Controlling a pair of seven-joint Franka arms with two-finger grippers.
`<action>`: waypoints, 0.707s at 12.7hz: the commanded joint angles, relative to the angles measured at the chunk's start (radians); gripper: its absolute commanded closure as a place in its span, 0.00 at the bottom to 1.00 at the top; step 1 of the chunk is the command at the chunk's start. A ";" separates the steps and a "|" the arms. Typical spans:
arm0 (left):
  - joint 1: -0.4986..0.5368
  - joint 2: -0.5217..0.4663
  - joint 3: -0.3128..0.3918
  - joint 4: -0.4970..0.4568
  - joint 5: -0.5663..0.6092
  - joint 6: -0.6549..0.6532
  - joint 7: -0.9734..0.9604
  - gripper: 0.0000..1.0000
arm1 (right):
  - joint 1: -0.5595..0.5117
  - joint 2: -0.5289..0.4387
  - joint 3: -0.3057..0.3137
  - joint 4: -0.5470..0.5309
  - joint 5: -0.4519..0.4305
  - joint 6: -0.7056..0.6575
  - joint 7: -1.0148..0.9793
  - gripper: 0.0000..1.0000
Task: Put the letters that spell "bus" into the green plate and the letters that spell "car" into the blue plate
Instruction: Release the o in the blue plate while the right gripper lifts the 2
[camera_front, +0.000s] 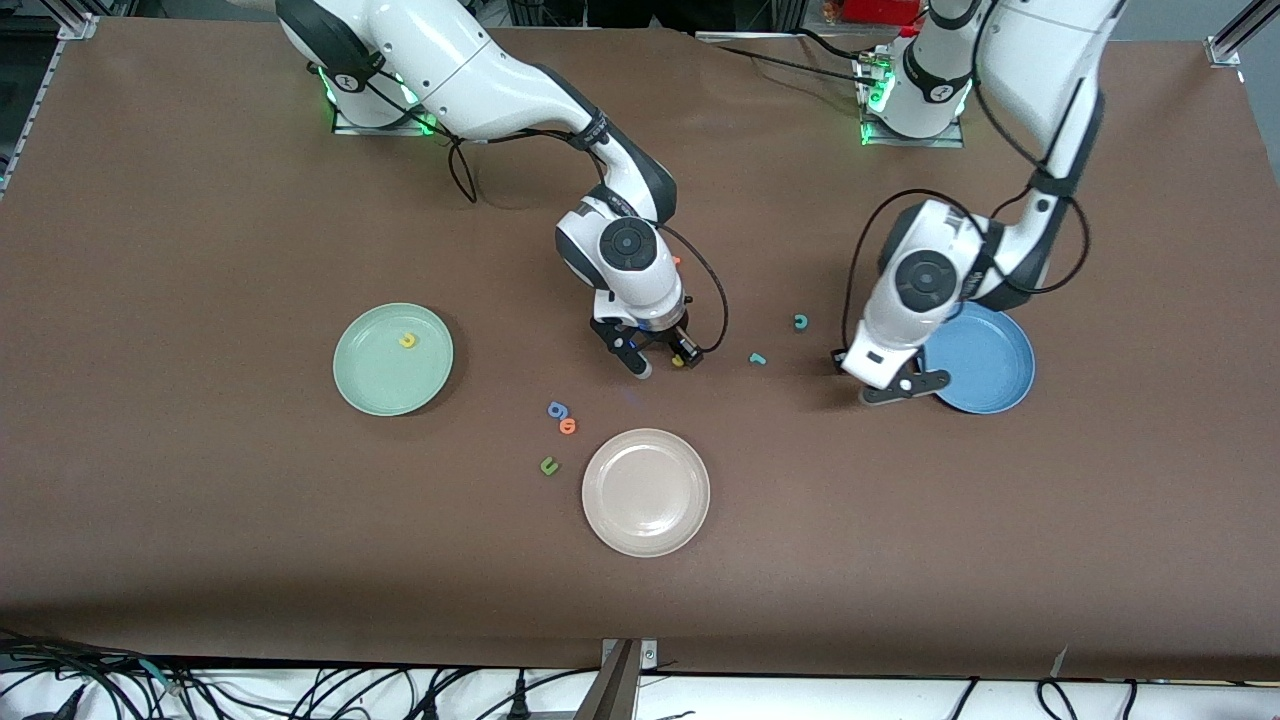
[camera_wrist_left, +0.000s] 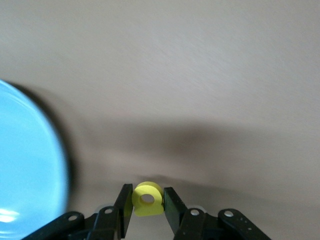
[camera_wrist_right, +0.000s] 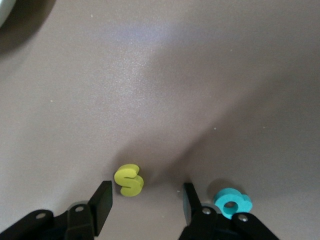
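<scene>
My left gripper is shut on a yellow "a" and hangs just above the table beside the blue plate. In the front view the left gripper is by the blue plate's rim. My right gripper is open low over the table. A yellow "s" lies just off its tips, close to one finger, and a teal "b" lies outside the other. A teal "c" and a teal "r" lie between the arms. The green plate holds a yellow "b".
A beige-white plate sits nearer the front camera. Beside it lie a blue "g", an orange "o" and a green "u". The right gripper is at mid-table.
</scene>
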 joint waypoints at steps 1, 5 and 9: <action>0.086 -0.064 -0.008 -0.013 0.018 -0.042 0.194 0.90 | 0.011 0.051 -0.017 0.041 -0.029 0.057 0.010 0.36; 0.183 -0.058 -0.008 -0.019 0.019 -0.040 0.405 0.84 | 0.011 0.059 -0.017 0.039 -0.067 0.059 0.007 0.57; 0.257 -0.012 -0.008 -0.025 0.019 -0.039 0.491 0.78 | 0.009 0.045 -0.019 0.041 -0.069 0.027 -0.002 0.81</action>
